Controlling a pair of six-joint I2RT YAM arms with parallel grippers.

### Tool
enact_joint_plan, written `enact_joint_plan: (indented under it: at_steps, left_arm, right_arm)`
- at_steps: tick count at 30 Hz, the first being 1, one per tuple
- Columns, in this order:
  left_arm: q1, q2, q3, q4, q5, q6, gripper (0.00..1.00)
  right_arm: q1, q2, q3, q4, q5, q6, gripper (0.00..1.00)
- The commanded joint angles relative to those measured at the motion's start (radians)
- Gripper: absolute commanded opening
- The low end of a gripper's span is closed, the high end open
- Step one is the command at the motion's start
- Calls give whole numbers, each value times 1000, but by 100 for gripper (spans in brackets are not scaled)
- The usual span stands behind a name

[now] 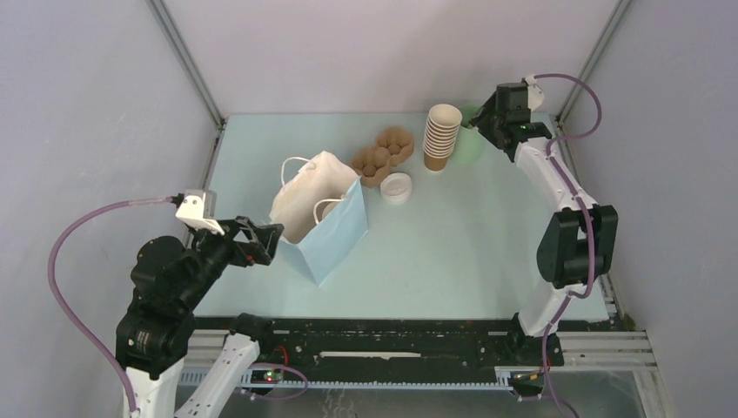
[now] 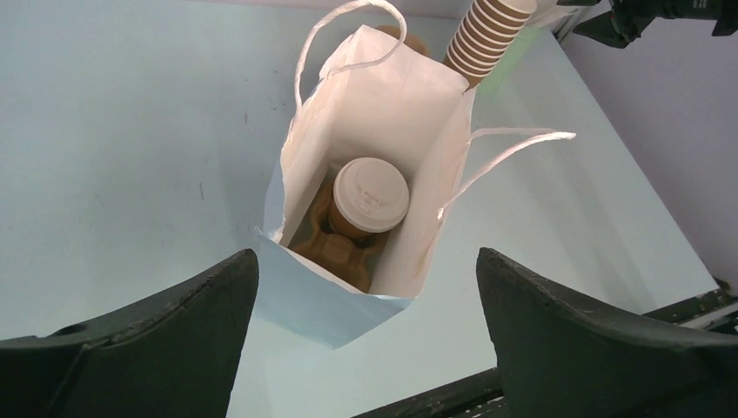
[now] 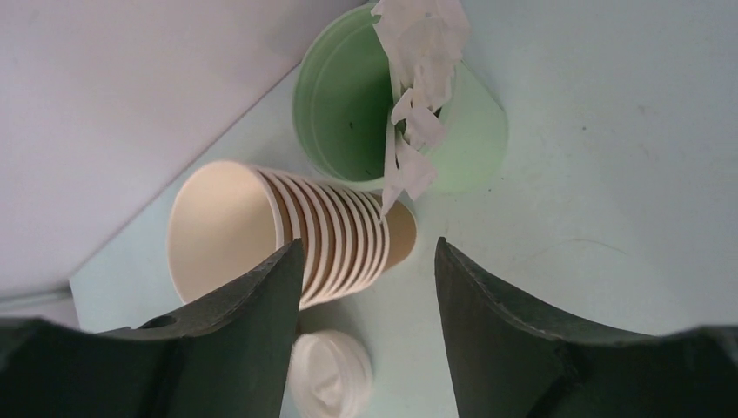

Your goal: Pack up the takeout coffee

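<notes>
The takeout coffee [image 2: 372,198], a brown cup under a round white lid, stands in a brown cardboard carrier [image 2: 335,251] at the bottom of the pale blue paper bag [image 2: 305,300]. In the top view the bag [image 1: 335,231] stands upright left of centre and hides the cup. My left gripper [image 2: 365,254] hovers open above and just near of the bag's mouth, holding nothing; the top view shows this left gripper [image 1: 261,241] beside the bag's left side. My right gripper [image 1: 487,117] is open and empty at the far right.
Under the right gripper [image 3: 367,244] stand a tall stack of lidless brown cups [image 3: 287,235] and a pale green cup [image 3: 348,104] holding paper-wrapped sticks. A loose white lid [image 1: 396,188] and a spare brown carrier [image 1: 383,154] lie to the right of the bag.
</notes>
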Motion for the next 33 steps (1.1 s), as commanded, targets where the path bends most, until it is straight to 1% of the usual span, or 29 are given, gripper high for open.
enact_joint_plan:
  at_steps: [1,6,13,15,19,29,33]
  left_arm:
    - [-4,-11,29,7,-26,61,100]
    - [-6,-18,31,0,-33,67,100]
    - [-6,-26,22,-3,-29,70,100]
    - [-7,-27,21,-4,-27,72,100]
    - [-7,-28,22,-4,-29,75,100]
    - [-10,-32,16,-6,-27,77,100]
    - [-9,-34,12,-5,-24,77,100]
  right_arm:
    - [25,38,45,83,146,166,64]
    - [44,81,69,87,207,251,53]
    - [49,113,83,90,281,292,51]
    - [50,125,92,88,281,299,47]
    - [53,145,113,77,281,310,43]
    - [63,153,111,64,284,324,42]
    - [69,143,99,59,288,326,44]
